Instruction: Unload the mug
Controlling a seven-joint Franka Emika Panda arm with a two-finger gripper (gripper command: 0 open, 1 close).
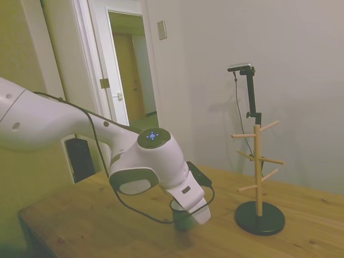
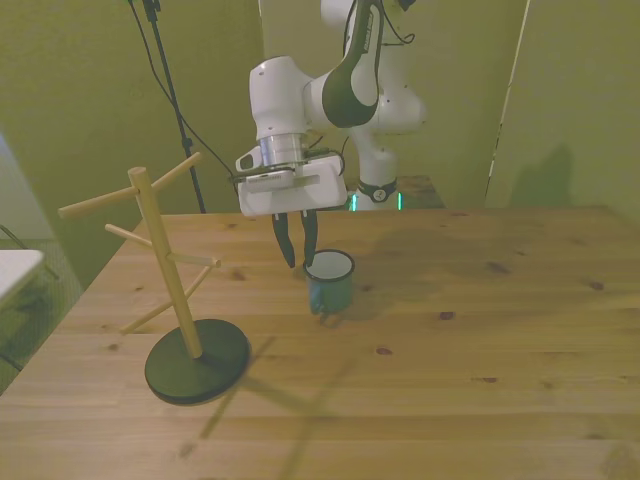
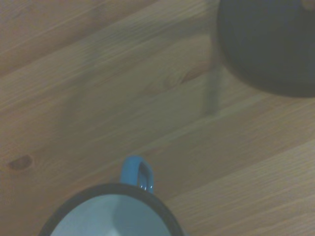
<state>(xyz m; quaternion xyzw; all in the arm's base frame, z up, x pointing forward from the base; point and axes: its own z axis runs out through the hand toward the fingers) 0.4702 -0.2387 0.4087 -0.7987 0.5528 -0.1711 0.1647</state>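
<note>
Mug (image 2: 330,280) stood upright mid-table (image 2: 480,330), off the rack (image 2: 185,290). Gripper (image 2: 297,262) fingers nearly closed beside rim, gripping nothing; risked tipping mug when lifting away.

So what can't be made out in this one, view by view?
- Side view: the pincer and the mug's right part are hidden behind the arm's white wrist, so any contact is unclear.
- Front view: whether the pincer touches the mug's rim cannot be told; its tips end right beside it.
- Wrist view: the mug is cut off by the edge, and the mug tree's dark base is blurred.
</note>
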